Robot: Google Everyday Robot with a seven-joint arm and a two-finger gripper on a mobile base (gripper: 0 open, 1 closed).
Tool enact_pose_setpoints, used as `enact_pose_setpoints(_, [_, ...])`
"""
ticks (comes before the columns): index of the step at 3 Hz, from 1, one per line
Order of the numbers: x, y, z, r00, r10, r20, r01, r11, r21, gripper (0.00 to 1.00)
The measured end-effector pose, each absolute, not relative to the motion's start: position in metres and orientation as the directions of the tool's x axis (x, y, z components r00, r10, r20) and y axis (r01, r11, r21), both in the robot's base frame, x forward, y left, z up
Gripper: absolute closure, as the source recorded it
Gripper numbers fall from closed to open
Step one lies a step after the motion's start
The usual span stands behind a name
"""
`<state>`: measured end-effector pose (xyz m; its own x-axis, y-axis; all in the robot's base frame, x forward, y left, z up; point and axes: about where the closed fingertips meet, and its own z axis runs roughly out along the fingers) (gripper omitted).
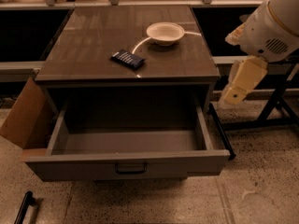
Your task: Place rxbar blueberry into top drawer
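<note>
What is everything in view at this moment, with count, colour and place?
rxbar blueberry: one, dark navy, flat on the cabinet top, front-left of the bowl.
bowl: one, white, upright at the top's back right.
cord: one, white, curving from the bowl toward the bar.
cabinet: one, grey-brown, centre.
top drawer: one, grey, pulled open under the cabinet top.
cardboard: one piece, brown, left of the drawer.
rod: one, black, on the floor, bottom left.
arm: one, white, right edge.
tool: one, cream, hanging right of the cabinet, apart from the bar.
</note>
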<state>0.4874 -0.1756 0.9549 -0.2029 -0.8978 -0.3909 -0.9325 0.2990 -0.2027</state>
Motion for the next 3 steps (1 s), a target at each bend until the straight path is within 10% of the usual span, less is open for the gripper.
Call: enact_pose_setpoints(3, [0.566,-0.104,0.929,-0.22,-0.746,-0.628,-0.901,0.402,-0.163,0.0])
